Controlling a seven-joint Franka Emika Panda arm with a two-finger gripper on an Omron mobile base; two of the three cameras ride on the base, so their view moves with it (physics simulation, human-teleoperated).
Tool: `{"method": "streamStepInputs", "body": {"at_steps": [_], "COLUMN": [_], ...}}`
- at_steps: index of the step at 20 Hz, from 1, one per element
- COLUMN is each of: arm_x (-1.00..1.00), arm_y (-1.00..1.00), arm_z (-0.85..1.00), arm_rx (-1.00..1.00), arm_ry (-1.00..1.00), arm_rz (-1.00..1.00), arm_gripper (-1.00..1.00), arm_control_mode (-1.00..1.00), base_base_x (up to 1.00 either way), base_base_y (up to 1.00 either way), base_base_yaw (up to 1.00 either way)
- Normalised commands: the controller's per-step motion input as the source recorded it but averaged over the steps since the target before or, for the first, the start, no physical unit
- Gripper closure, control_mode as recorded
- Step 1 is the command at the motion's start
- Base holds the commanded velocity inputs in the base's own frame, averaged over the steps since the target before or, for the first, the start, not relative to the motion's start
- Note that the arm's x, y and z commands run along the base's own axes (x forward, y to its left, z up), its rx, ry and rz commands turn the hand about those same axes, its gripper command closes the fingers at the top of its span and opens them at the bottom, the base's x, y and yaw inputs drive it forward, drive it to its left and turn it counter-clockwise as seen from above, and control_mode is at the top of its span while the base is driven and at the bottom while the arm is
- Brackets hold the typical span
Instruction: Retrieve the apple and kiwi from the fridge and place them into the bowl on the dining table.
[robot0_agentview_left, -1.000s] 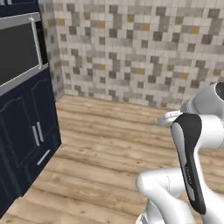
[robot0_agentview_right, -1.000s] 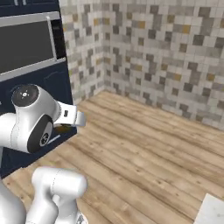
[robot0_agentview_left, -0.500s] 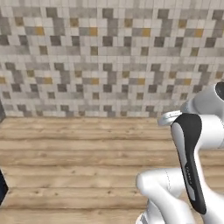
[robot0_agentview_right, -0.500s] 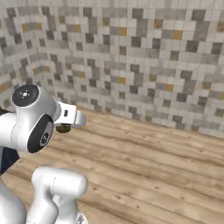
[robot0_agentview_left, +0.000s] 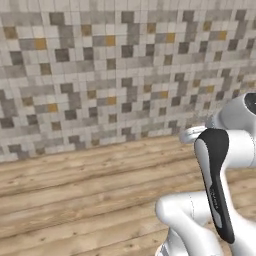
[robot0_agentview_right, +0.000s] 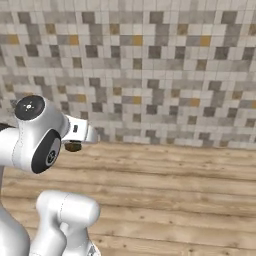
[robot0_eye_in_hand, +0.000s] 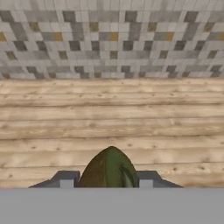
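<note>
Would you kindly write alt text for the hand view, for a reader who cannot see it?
The gripper holds the kiwi, a brown-green oval, between its two dark fingertips at the bottom centre. Beyond it lies a wooden plank floor, ending at a wall of small grey, white and tan tiles.

A glossy white rounded arm (robot0_agentview_left: 220, 220) with black joint caps and panels.

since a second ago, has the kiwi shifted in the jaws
No. The kiwi sits between the fingers under the wrist as before. Only the background changed: the navy cabinets swept out past the tiled wall, so the base turned.
</note>
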Motion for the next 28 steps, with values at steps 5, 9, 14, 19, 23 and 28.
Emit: {"method": "streamStepInputs", "body": {"at_steps": [5,9,14,19,23,28], "arm_x": [0.0,0.0,0.0,0.0,0.0,0.0], "arm_y": [0.0,0.0,0.0,0.0,0.0,0.0], "arm_z": [0.0,0.0,0.0,0.0,0.0,0.0], "arm_rx": [0.0,0.0,0.0,0.0,0.0,0.0], "arm_ry": [0.0,0.0,0.0,0.0,0.0,0.0], "arm_rz": [0.0,0.0,0.0,0.0,0.0,0.0], "arm_gripper": [1.0,1.0,1.0,1.0,1.0,1.0], "arm_control_mode": [1.0,1.0,1.0,1.0,1.0,1.0], "base_base_x": [0.0,0.0,0.08,0.39,0.51,0.64], "base_base_y": [-0.45,-0.46,-0.21,0.0,0.04,0.19], "base_base_yaw": [-0.45,-0.44,-0.45,-0.48,-0.5,-0.55]}}
